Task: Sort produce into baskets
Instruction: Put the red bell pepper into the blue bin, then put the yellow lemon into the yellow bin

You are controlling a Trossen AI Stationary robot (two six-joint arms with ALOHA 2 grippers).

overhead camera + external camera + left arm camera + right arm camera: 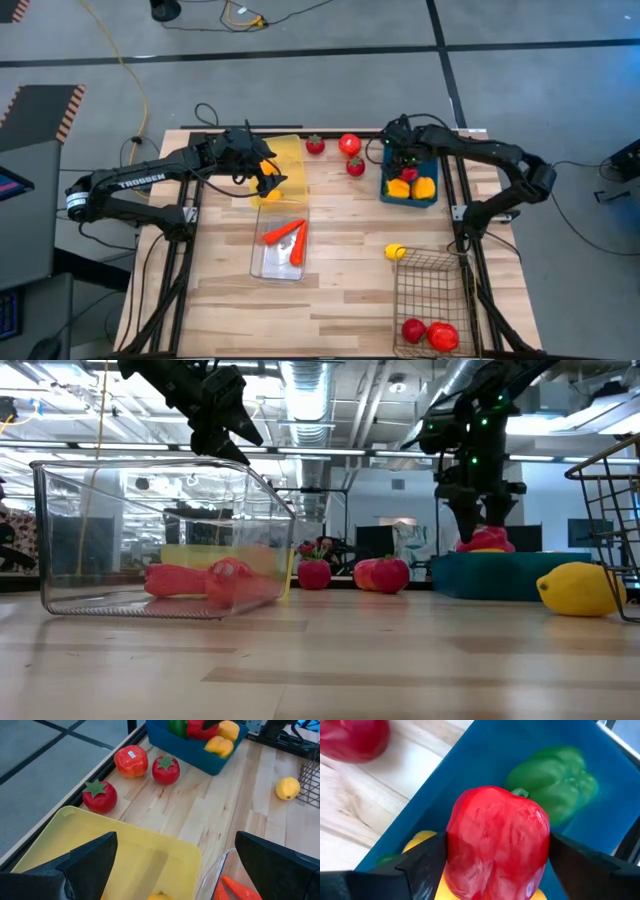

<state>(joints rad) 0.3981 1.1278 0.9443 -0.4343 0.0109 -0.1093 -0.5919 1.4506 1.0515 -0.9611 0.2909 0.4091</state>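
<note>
Red bell pepper [497, 845] sits between the right gripper [407, 165] fingers over the dark blue bin [388, 190], upper right of the high view; fingers look spread, whether they touch it I cannot tell. Best to open fully and lift straight up so it settles among the peppers. Left gripper [263, 168], fingers apart and empty, hangs over the yellow bin [290, 155].

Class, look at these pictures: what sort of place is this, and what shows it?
Probably a robotics lab or workshop. Exposed ceiling ducts run overhead, loose cables trail across a taped grey floor, and two arms are mounted at a wooden table set with toy produce.
</note>
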